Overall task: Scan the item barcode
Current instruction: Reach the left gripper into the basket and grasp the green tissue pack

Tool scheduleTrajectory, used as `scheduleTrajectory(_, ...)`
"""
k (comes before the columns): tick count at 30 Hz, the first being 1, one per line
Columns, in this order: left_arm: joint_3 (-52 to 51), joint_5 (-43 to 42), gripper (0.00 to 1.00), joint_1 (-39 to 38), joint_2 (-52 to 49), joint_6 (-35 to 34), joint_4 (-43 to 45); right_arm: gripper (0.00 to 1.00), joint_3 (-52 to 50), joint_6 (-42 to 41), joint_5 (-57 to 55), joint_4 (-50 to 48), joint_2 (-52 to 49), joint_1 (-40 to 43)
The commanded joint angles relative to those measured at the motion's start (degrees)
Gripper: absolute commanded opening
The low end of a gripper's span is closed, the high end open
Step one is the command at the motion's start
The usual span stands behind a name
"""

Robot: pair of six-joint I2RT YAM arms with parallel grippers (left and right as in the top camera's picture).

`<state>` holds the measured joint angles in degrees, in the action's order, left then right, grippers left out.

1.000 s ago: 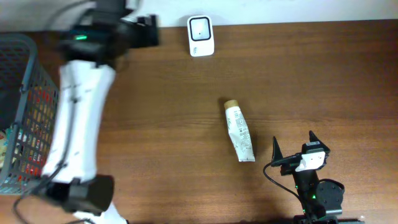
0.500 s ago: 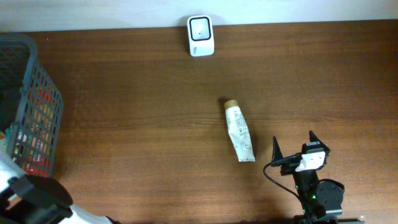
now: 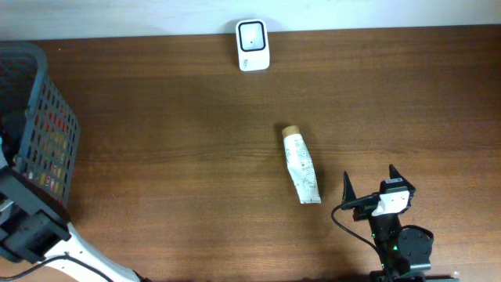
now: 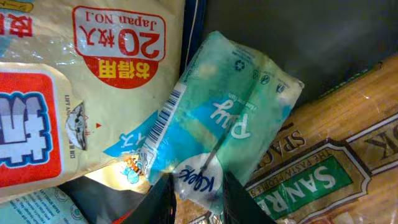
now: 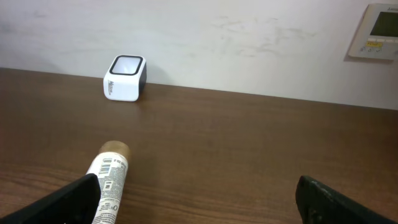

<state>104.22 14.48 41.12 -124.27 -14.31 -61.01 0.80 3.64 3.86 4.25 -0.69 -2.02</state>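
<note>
At the bottom edge of the left wrist view, the left claw (image 4: 198, 183) pinches the lower end of a teal packet (image 4: 230, 106). Its barcode (image 4: 163, 121) runs along its left side, and it lies among other packages inside the basket (image 3: 47, 125) at the left of the overhead frame. Toward the lower right of that frame the right claw (image 3: 368, 174) stands wide open over the table (image 3: 156, 157), near a white tube (image 3: 301, 166) lying in the middle, while the scanner (image 3: 253, 45) sits at top centre.
</note>
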Motion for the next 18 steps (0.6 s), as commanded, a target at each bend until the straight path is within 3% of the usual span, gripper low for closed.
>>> scheduleTrajectory(1, -0.1, 1.4, 0.25, 0.3, -1.7, 0.5, -0.1, 0.99, -0.5, 0.2, -0.7, 0.0, 0.3, 0.1)
scheduleTrajectory(4, -0.2, 1.4, 0.38, 0.3, -2.0, 0.5, 0.4, 0.99, -0.5, 0.2, -0.7, 0.0, 0.3, 0.1)
scheduleTrajectory(7, -0.2, 1.4, 0.38, 0.3, -3.2, 0.7, 1.0, 0.99, -0.5, 0.2, -0.7, 0.0, 0.3, 0.1)
scheduleTrajectory(8, -0.2, 1.4, 0.34, 0.3, -3.9, 0.7, 1.0, 0.99, -0.5, 0.2, -0.7, 0.0, 0.3, 0.1)
scheduleTrajectory(9, -0.2, 1.4, 0.05, 0.3, -4.5, 1.0, 0.8, 0.99, -0.5, 0.2, -0.7, 0.0, 0.3, 0.1)
scheduleTrajectory(10, -0.2, 2.0, 0.0, 0.3, -4.6, 1.2, 0.5, 0.99, -0.5, 0.2, -0.7, 0.0, 0.3, 0.1)
scheduleTrajectory(16, 13.6, 0.8, 0.0, 0.1, 6.1, 0.9, -3.9, 0.99, -0.5, 0.2, -0.7, 0.0, 0.3, 0.1)
scheduleTrajectory(18, 13.9, 0.9, 0.0, 0.3, 8.7, 0.9, -3.3, 0.99, -0.5, 0.2, -0.7, 0.0, 0.3, 0.1)
